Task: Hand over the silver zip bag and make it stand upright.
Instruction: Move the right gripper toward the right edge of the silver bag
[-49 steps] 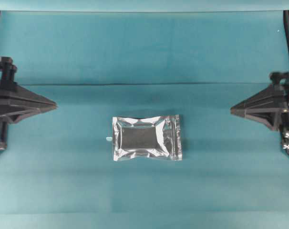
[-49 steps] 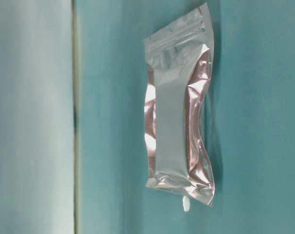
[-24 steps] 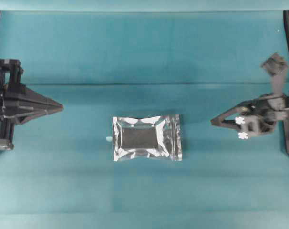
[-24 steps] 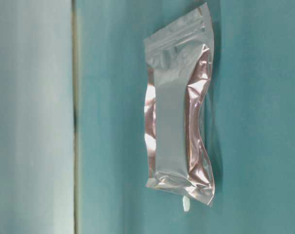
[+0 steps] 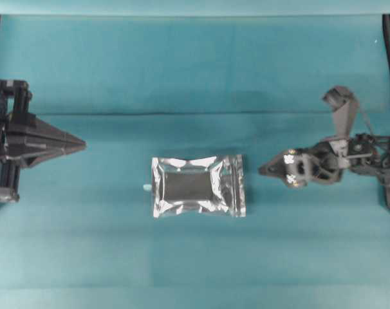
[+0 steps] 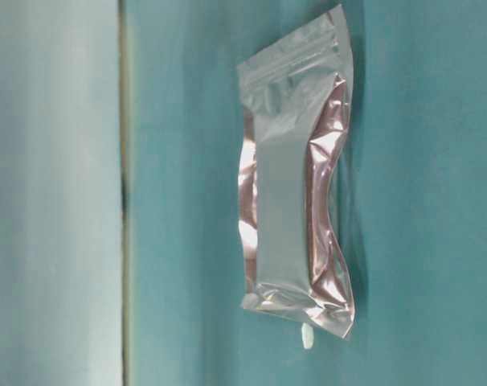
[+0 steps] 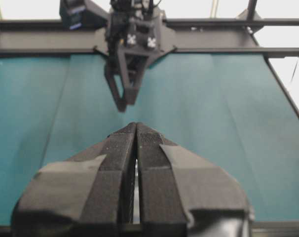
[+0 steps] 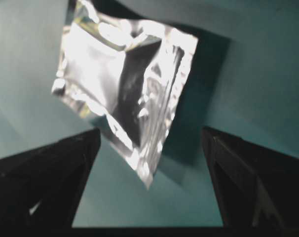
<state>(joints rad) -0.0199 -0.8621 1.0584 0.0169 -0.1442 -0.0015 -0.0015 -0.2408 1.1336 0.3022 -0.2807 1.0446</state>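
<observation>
The silver zip bag [image 5: 198, 187] lies flat on the teal table, zip strip toward the right. It also shows in the table-level view [image 6: 296, 201] and in the right wrist view [image 8: 125, 84]. My right gripper [image 5: 264, 170] is open and empty just right of the bag's zip end, not touching it. In its wrist view the right gripper [image 8: 150, 132] has its jaws wide apart, with the bag's corner ahead between them. My left gripper [image 5: 83, 147] is shut and empty at the left, well away from the bag; its wrist view [image 7: 136, 126] shows the fingers pressed together.
A tiny pale speck [image 5: 146, 187] lies against the bag's left edge, also in the table-level view [image 6: 307, 338]. A cloth seam [image 5: 195, 114] runs across the table behind the bag. Black frame rails stand at both far edges.
My right arm has reached left from the table's right edge to just beside the bag's zip end. My left gripper has edged slightly right. The bag has not moved.
</observation>
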